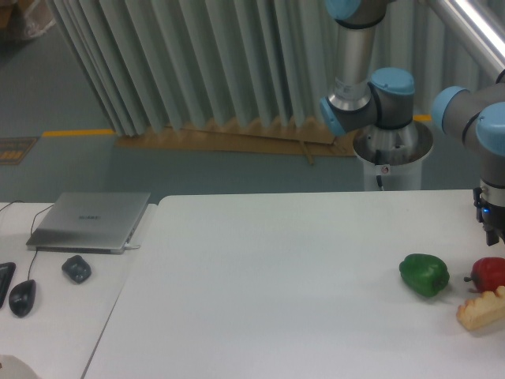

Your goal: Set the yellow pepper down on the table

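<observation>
The yellow pepper is out of view in this frame. The large white table (276, 276) fills the middle and right of the view. At the far right edge the arm reaches down, and the dark body of my gripper (492, 230) hangs well above the table and a red pepper (490, 273). The frame edge cuts off its fingers, so I cannot make out whether they are open or shut, or whether they hold anything.
A green pepper (424, 275) lies left of the red one, with a tan bread-like piece (481, 309) in front of them. A smaller white desk (47, 316) at left carries a closed laptop (89, 221), a mouse (22, 297) and a small dark object (76, 268).
</observation>
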